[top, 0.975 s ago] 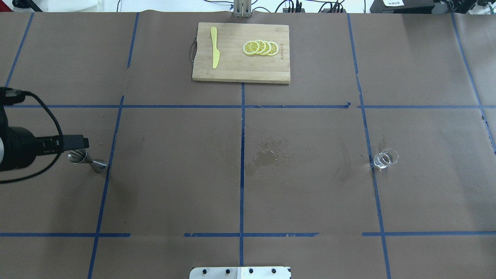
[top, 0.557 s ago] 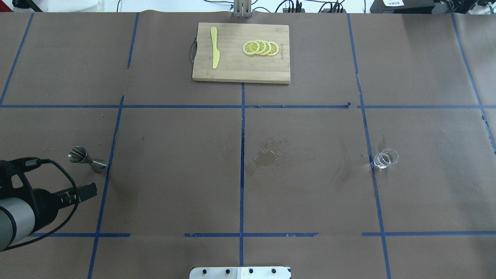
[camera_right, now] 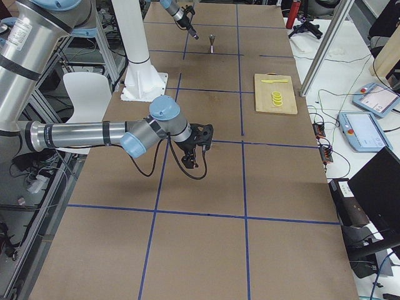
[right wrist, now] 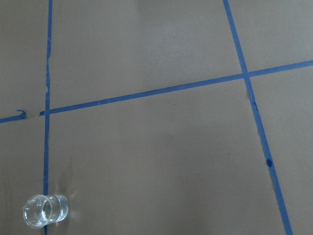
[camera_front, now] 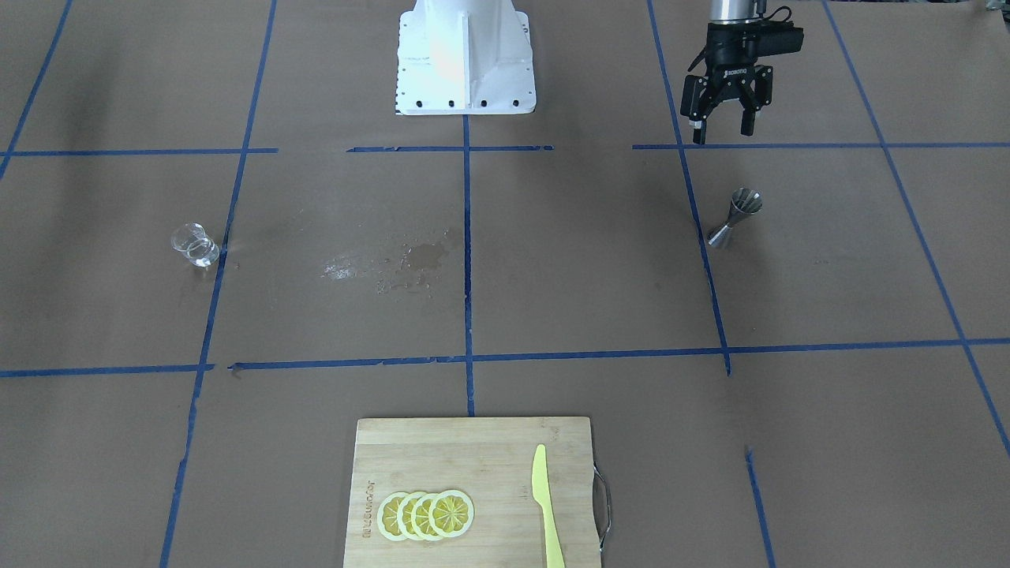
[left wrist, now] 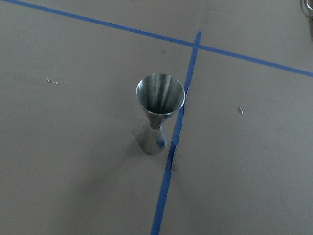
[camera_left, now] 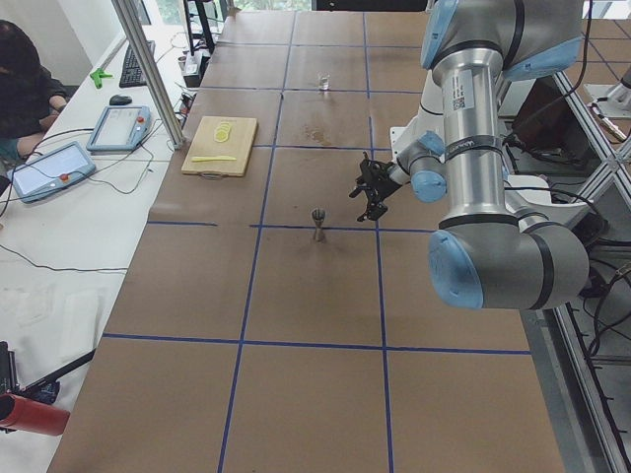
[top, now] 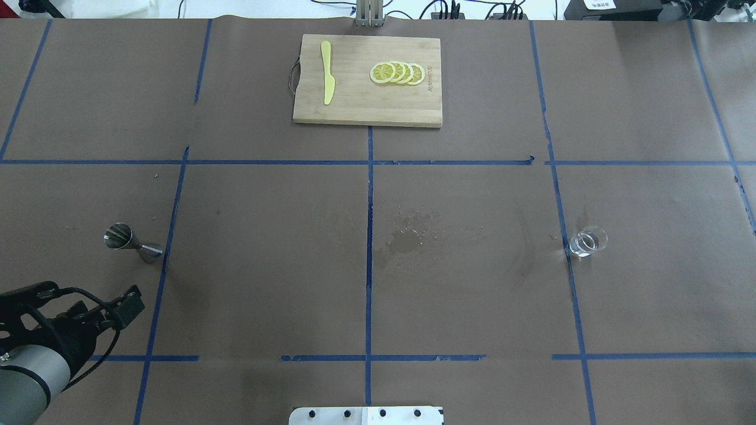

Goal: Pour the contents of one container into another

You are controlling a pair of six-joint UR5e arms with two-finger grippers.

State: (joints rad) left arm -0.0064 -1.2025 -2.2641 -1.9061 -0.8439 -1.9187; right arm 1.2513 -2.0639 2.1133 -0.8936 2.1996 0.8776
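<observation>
Exterior front-facing view: left gripper [camera_front: 721, 132] spread wide and empty near the upright, hourglass-shaped, seemingly steel jigger [camera_front: 735, 218]

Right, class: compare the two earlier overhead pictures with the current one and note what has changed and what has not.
The left claw, open and empty, has drawn back from the jigger toward the robot's base. Nothing was taken hold of. The jigger stands upright where it was; the glass, cutting board, knife, lemon slices and wet patch have not moved.
</observation>
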